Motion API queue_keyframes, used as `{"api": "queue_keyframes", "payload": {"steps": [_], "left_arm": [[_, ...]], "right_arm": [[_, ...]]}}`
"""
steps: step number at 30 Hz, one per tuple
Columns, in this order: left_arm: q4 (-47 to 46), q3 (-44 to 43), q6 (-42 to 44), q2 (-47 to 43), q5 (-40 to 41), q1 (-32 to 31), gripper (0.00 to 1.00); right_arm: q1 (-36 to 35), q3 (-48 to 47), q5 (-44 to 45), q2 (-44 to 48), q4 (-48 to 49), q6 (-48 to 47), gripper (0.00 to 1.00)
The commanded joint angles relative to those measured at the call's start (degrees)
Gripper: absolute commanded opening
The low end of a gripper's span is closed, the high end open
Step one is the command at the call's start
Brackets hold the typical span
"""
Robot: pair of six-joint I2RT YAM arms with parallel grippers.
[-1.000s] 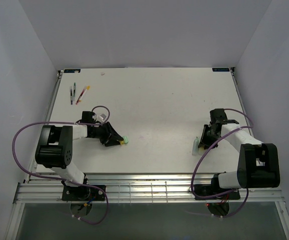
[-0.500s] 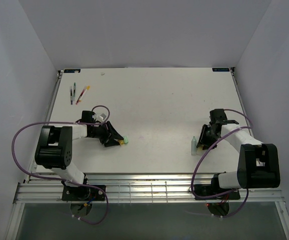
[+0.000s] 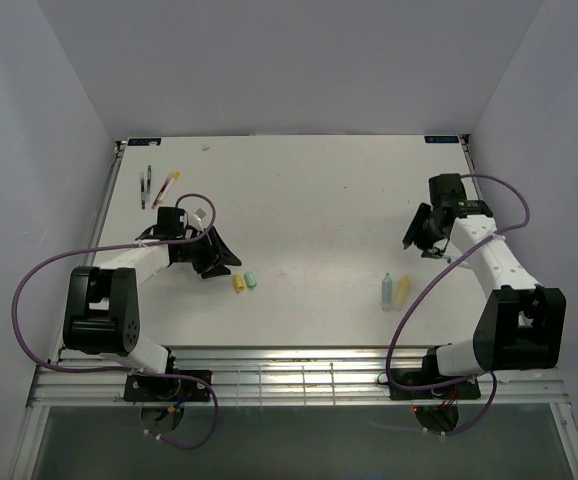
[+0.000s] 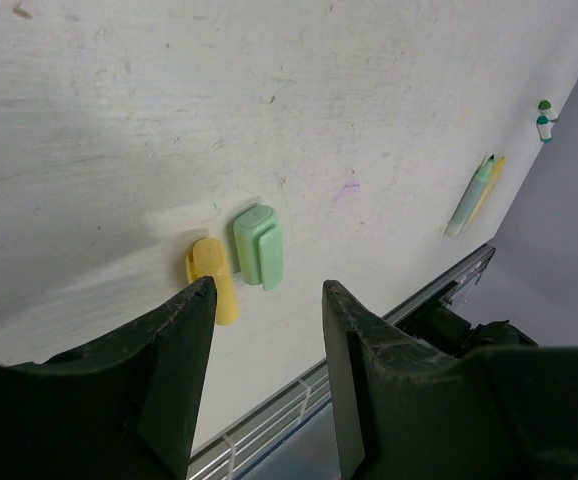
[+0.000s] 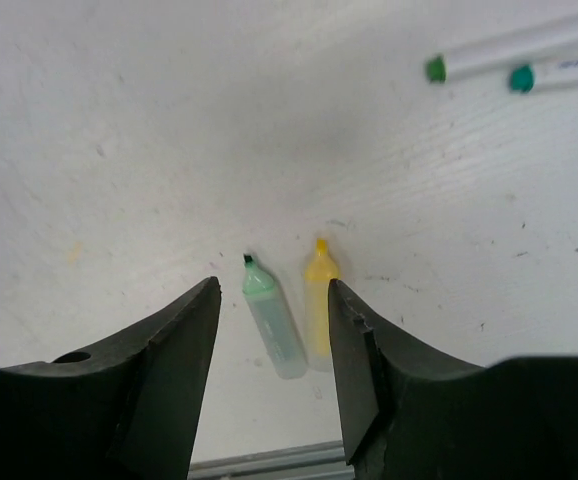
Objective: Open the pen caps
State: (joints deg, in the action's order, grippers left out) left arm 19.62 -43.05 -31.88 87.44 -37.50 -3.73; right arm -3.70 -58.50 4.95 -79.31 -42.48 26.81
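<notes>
White laminate bench [image 3: 319,190], bare through the middle, railed along the near edge

Black left gripper [image 3: 219,265]: jaws parted and empty, set just far-side of the two loose caps

Black right gripper [image 3: 419,244]: jaws parted and empty, raised on the far side of the two barrels

Slender thin pens [image 3: 149,187]: a cluster near the far-left corner, close to the bench's left edge, long axes running roughly far to near; too small to tell whether capped. Judged the likely next item after the white pens: they lie beyond the left gripper, the left arm is much the nearer, and there is open bench on their right side only

Two white pens [image 5: 539,45], green and teal ends, seen best in the right wrist view

Pale green barrel [image 3: 386,290] and yellow barrel [image 3: 403,289]: side by side near the front right edge, tips bare

Stubby yellow cap [image 3: 237,284] and green cap [image 3: 251,279]: off, touching, well apart from their barrels
</notes>
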Motion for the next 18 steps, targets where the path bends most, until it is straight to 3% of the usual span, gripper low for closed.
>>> {"api": "queue_keyframes", "payload": {"steps": [1,8,12,18], "left_arm": [[0.8,-2.7,1.5,-1.6,1.0,-0.7,0.57],[0.2,-4.4,1.6,-1.2,0.6,-1.3,0.58],[0.2,-4.6,2.3,-0.8,-0.6,-1.3,0.57],[0.6,-4.7,2.7,0.0,-0.9,-1.3,0.57]], "right_arm": [[1.0,-8.0,9.2,-3.4,-4.1,5.8,0.53],[8.1,-15.2,13.8,-12.6,-5.4,15.9,0.52],[12.7,-15.3,13.3,-16.7,-4.4,17.7,0.51],[13.9,-16.6,15.3,-19.0,-3.2,18.8,0.50]]}}
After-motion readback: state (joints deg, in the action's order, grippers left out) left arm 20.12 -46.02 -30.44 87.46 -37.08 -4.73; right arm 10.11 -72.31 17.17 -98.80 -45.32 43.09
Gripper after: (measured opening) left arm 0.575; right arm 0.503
